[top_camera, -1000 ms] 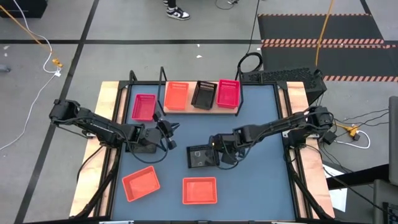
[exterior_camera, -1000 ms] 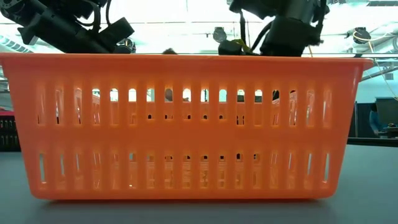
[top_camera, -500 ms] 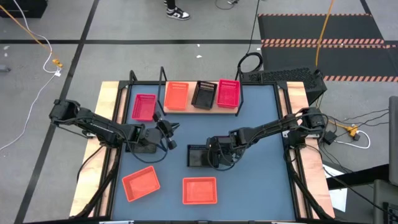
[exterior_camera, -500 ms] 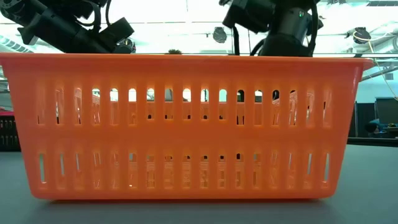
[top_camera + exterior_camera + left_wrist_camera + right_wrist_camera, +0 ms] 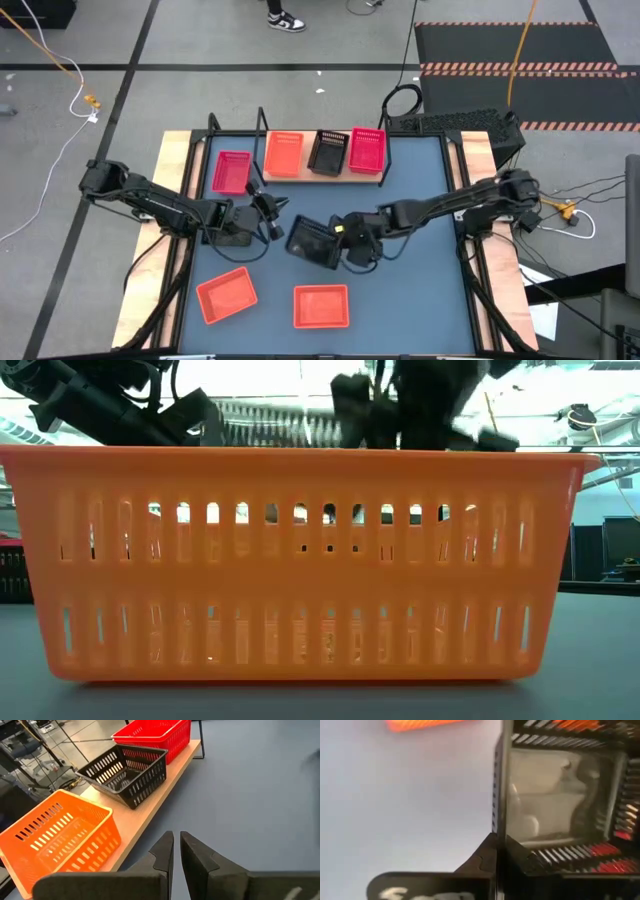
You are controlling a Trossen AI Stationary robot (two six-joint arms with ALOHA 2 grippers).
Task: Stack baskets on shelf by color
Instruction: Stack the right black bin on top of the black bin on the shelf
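A black basket (image 5: pixel 310 241) is held clamped by its rim in the right gripper (image 5: pixel 341 238) — tilted clear of the table (image 5: pixel 420 290) for transfer to the shelf (image 5: pixel 383 178); the left gripper (image 5: pixel 274 215), fingers together, is parked near the table's left edge.

the right gripper (image 5: pixel 340 243), its fingers (image 5: pixel 490 851) closed on the rim of the black basket (image 5: pixel 312 241), has lifted that basket off the worktop (image 5: pixel 420 290) and tipped it. a second ago it lay flat at mid-worktop; now it hangs tilted, a little further left and far, closer to the left gripper (image 5: pixel 274 217). in the low view the right arm has swung left.
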